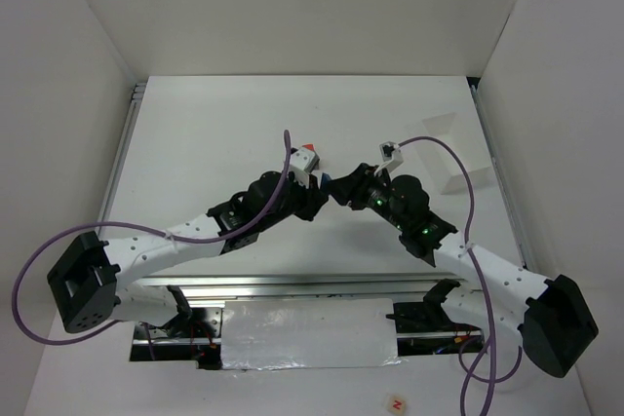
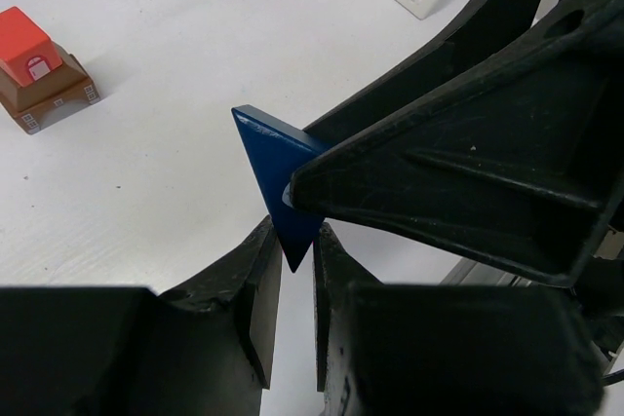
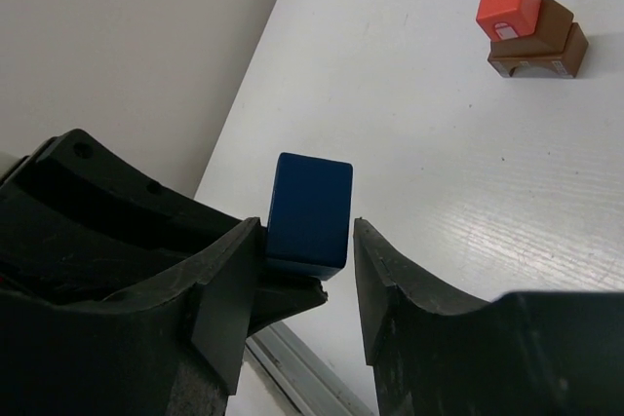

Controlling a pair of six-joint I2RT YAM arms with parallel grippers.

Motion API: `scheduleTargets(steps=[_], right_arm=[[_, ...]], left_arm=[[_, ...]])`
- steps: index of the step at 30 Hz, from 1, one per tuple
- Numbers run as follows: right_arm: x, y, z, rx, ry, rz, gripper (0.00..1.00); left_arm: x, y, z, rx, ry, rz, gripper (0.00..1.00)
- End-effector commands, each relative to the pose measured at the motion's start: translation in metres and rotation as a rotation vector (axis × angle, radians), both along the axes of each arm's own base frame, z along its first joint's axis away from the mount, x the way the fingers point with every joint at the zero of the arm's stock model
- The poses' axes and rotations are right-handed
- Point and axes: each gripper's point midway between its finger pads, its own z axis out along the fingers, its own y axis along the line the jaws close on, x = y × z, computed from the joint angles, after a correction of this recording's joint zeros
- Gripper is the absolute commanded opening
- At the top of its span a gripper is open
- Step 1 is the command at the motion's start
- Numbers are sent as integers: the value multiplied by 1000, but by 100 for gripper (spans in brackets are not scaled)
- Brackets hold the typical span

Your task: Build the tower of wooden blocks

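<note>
Top external view: both arms bend inward, and their grippers meet tip to tip just on the bases' side of the wood block tower (image 3: 531, 34), a red cube (image 3: 509, 4) on brown blocks (image 3: 543, 46). The left gripper (image 2: 297, 250), jaws narrow, pinches the point of the blue wedge (image 2: 273, 158), aloft and apart from the tower. The right gripper (image 3: 307, 229) straddles the wedge, jaws slightly wider than it.
</note>
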Motion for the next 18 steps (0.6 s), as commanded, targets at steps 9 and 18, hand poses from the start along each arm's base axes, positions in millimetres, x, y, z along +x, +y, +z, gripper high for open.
scheduleTargets(steps=[9, 18], right_arm=[[10, 2, 47, -17, -132, -80, 17], [37, -13, 76, -299, -324, -101, 10]], left_arm=[[0, -3, 25, -71, -47, 0, 5], [10, 39, 31, -25, -70, 132, 91]])
